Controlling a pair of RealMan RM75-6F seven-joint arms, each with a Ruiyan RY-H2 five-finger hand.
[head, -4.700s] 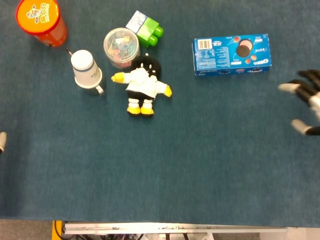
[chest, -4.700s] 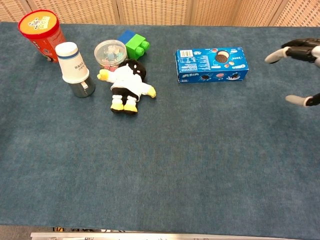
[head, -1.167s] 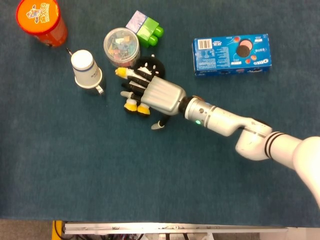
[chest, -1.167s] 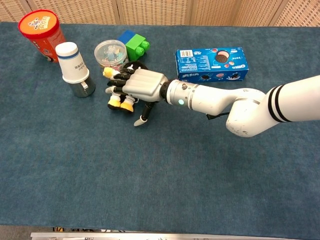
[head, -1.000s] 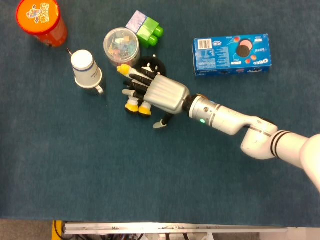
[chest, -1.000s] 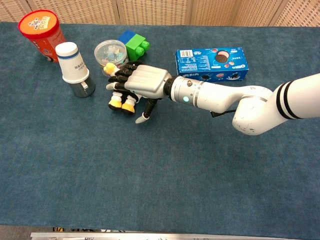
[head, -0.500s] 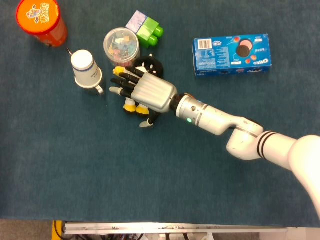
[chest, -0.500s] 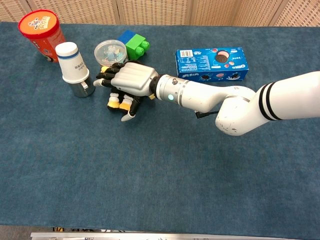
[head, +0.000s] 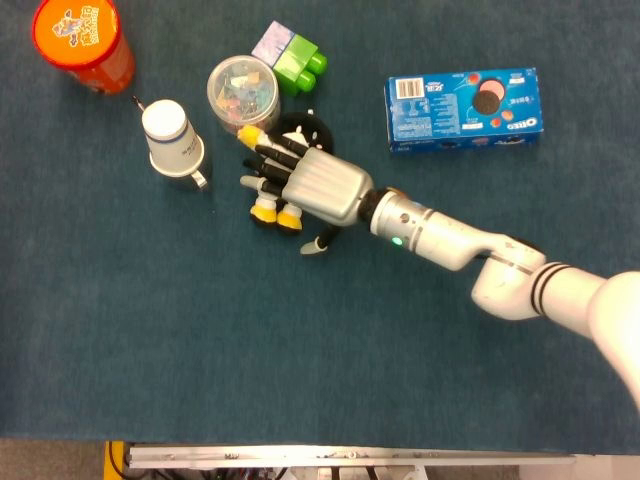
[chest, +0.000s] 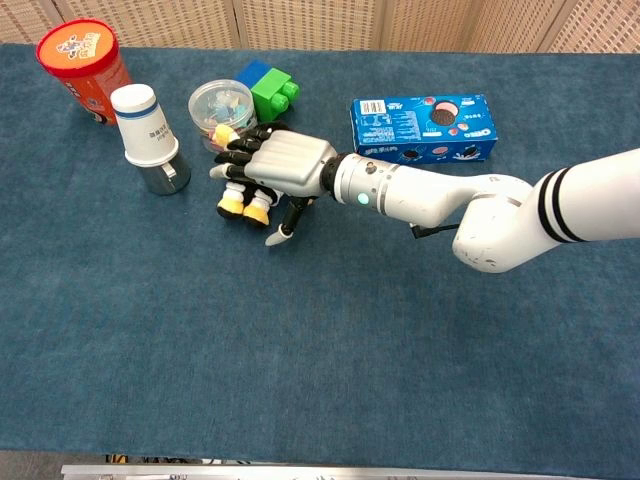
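right hand (head: 312, 187): lying flat over the plush toy (head: 277, 212), fingers spread across it, thumb poking out on the near side; honestly can't tell if it has a real grip or is just resting on it
plush toy: mostly hidden under the palm, only the black head, yellow feet and one yellow hand peek out
beyond the fingertips: a clear tub (head: 242, 94) and a white cup (head: 171, 137)
cookie box (head: 463, 109): well off behind the wrist
left hand: out of shot

Right robot hand (head: 318, 187) outstretched palm-down; fingers spread.
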